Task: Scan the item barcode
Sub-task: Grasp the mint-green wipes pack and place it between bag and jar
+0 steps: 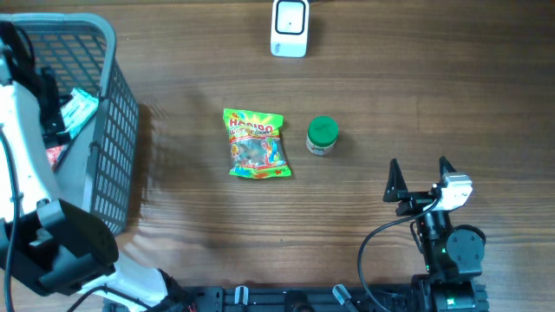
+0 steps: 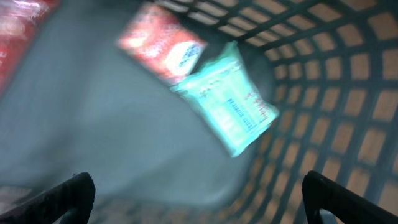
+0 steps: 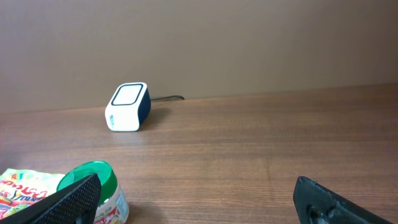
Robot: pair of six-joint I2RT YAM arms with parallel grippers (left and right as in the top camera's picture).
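Observation:
The white barcode scanner [image 1: 290, 28] stands at the table's far edge and also shows as the scanner [image 3: 127, 107] in the right wrist view. A Haribo candy bag [image 1: 254, 144] lies mid-table with a green-lidded jar [image 1: 323, 135] just to its right. My left gripper [image 2: 199, 202] hangs open and empty inside the grey basket [image 1: 117, 130], above a mint-green packet [image 2: 230, 102] and a red packet [image 2: 163, 46]; this view is blurred. My right gripper [image 1: 421, 173] stands open and empty near the front right, with the jar [image 3: 93, 186] well to the left of its left finger.
The basket fills the table's left end, and its mesh wall [image 2: 348, 93] rises close to my left gripper. More red packaging [image 2: 18, 25] lies at the basket's far side. The scanner's cable runs off behind it. Bare wood lies between the jar and the scanner.

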